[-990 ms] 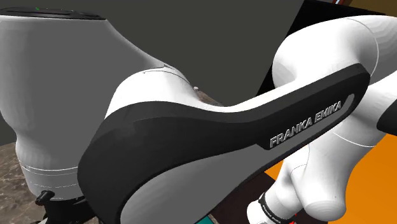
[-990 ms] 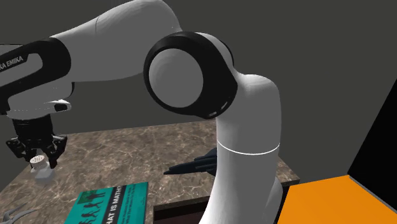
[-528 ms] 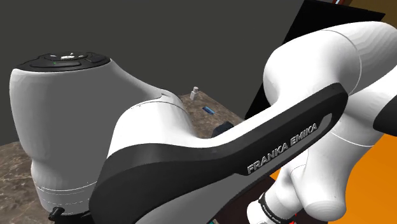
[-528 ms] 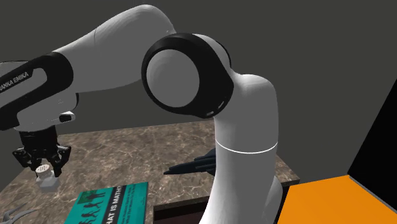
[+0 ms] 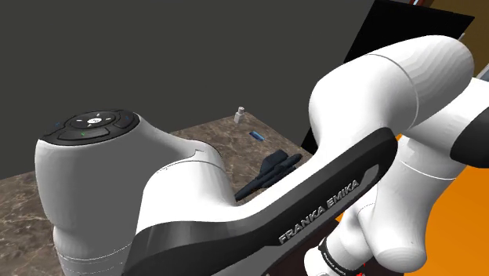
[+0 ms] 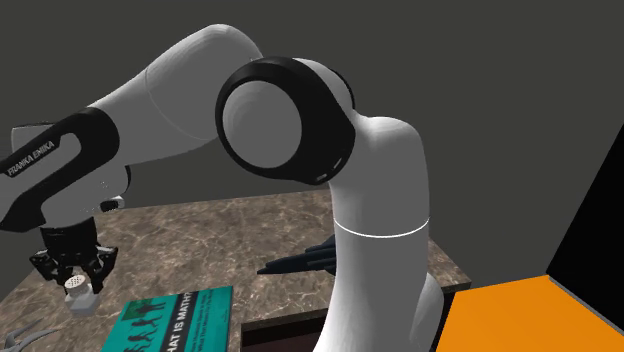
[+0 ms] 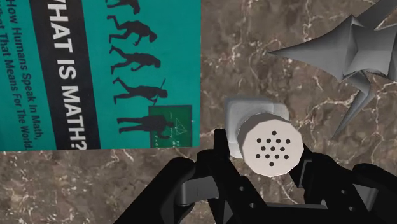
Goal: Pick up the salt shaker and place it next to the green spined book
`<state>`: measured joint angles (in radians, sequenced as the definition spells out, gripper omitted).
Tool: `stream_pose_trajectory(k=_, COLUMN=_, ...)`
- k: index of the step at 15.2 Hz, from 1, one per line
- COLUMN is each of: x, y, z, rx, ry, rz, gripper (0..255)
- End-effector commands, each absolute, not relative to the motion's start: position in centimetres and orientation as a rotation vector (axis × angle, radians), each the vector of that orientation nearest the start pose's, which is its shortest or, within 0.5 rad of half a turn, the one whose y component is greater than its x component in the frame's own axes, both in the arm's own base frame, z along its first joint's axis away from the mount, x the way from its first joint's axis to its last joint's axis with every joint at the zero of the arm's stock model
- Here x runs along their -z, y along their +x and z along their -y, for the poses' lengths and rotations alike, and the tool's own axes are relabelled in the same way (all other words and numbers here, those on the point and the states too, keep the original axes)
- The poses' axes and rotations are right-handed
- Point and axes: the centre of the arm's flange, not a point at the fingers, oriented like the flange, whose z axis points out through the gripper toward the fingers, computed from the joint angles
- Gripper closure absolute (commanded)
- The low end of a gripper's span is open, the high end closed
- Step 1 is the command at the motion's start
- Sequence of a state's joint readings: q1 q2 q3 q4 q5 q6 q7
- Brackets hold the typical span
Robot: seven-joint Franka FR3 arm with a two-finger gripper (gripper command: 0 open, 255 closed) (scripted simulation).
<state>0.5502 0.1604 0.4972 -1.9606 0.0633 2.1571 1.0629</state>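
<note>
Beside the book, salt shaker lower.

Lower than before: jaws and salt shaker, nearer the teal book.

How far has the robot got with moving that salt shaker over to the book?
Done: the gripper is clasped on the salt shaker. In hand: it holds the shaker low over the marbled counter, just beside the teal book; whether it touches down I cannot tell. Left: letting go and backing away.
</note>
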Motion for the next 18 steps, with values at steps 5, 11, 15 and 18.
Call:
stream_pose_trajectory(k=5, x=-37.8, y=30.3, z=-51.0, rx=-0.13, ry=-3.026, rz=-0.085, gripper=255)
stream_pose_trajectory(k=11, x=-35.0, y=30.3, z=-51.0, rx=-0.13, ry=-3.026, rz=-0.085, gripper=255)
stream_pose_trajectory(k=15, x=-35.0, y=30.3, z=-51.0, rx=-0.13, ry=-3.026, rz=-0.085, gripper=255)
stream_pose_trajectory(k=18, x=-35.0, y=30.3, z=-51.0, rx=-0.13, ry=-3.026, rz=-0.085, gripper=255)
